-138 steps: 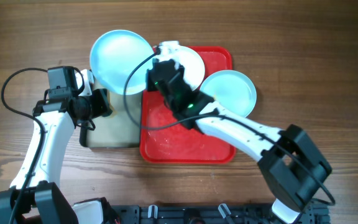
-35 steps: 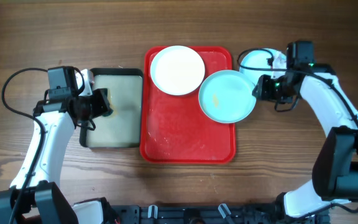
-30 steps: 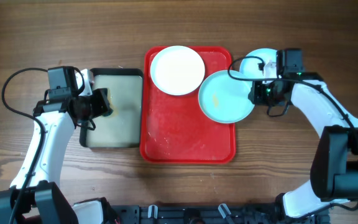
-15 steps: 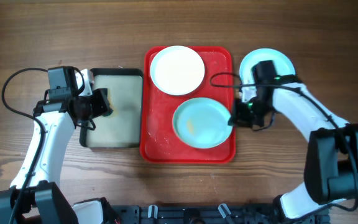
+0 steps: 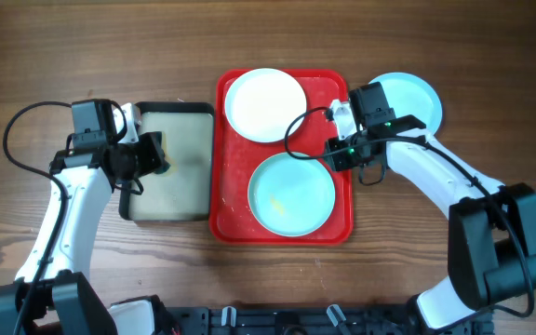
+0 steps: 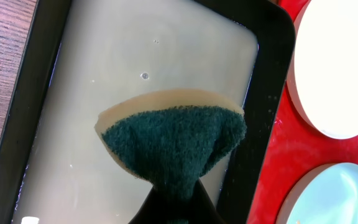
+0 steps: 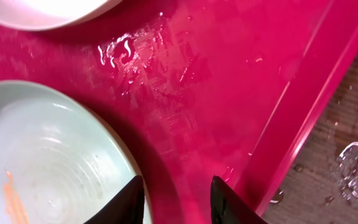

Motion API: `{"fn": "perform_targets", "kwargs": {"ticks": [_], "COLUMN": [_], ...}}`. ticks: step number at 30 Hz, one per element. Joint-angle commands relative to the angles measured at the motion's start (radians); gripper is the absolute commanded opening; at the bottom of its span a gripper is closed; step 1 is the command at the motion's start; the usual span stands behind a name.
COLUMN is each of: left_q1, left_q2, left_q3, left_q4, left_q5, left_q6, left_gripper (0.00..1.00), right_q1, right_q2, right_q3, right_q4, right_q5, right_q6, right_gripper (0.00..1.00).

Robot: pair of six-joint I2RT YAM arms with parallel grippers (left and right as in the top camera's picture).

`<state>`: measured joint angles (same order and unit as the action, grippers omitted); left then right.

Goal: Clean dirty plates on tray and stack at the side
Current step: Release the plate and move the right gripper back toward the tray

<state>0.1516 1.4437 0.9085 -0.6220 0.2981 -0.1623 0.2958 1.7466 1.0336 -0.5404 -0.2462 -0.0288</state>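
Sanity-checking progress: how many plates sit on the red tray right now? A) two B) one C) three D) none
A: a white plate and a pale blue plate lie on the red tray; the other pale blue plate is on the wooden table beside it.

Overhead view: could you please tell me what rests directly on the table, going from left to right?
The black-rimmed tray → the red tray → the pale blue plate lying off the trays.

Count: three plates, namely one white plate (image 5: 265,104) and two pale blue plates (image 5: 292,194) (image 5: 415,96); one red tray (image 5: 231,221); one black-rimmed tray (image 5: 170,191); one sponge (image 6: 173,140); two arms (image 5: 68,214) (image 5: 435,172).
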Motion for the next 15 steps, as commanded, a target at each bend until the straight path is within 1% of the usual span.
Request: {"fn": "perform_targets", "kwargs": {"ticks": [1, 3, 6, 10, 13, 14, 15], "left_q1": [0.001, 0.001, 0.001, 0.001, 0.001, 0.001, 0.001], "left_q2": [0.006, 0.006, 0.006, 0.006, 0.006, 0.006, 0.006], "left_q3": [-0.002, -0.002, -0.002, -0.002, -0.002, -0.002, -0.002], "left_q4": [0.005, 0.005, 0.004, 0.004, 0.004, 0.004, 0.004], "left_q5": [0.02, 0.02, 0.02, 0.02, 0.02, 0.02, 0.02], "left_q6": [-0.006, -0.006, -0.006, -0.006, -0.006, -0.006, -0.006], "left_gripper": [0.04, 0.04, 0.04, 0.04, 0.04, 0.04, 0.04], "right_q1": [0.016, 0.044, 0.088, 0.094, 0.094, 0.094, 0.094], "right_q2": [-0.003, -0.003, -0.002, 0.016, 0.069, 0.08, 0.089], "right_q3": [-0.001, -0.001, -0.001, -0.002, -0.002, -0.002, -0.002], "right_q4": [0.016, 0.03, 0.032, 0.035, 0.033, 0.037, 0.043], "right_q5": [-0.016, -0.035, -0.034, 0.0, 0.019, 0.023, 0.022], "right_q6": [-0.111, -0.155, -0.179, -0.178, -0.179, -0.179, -0.178], "right_gripper": [0.35, 0.35, 0.35, 0.28, 0.28, 0.25, 0.19]}}
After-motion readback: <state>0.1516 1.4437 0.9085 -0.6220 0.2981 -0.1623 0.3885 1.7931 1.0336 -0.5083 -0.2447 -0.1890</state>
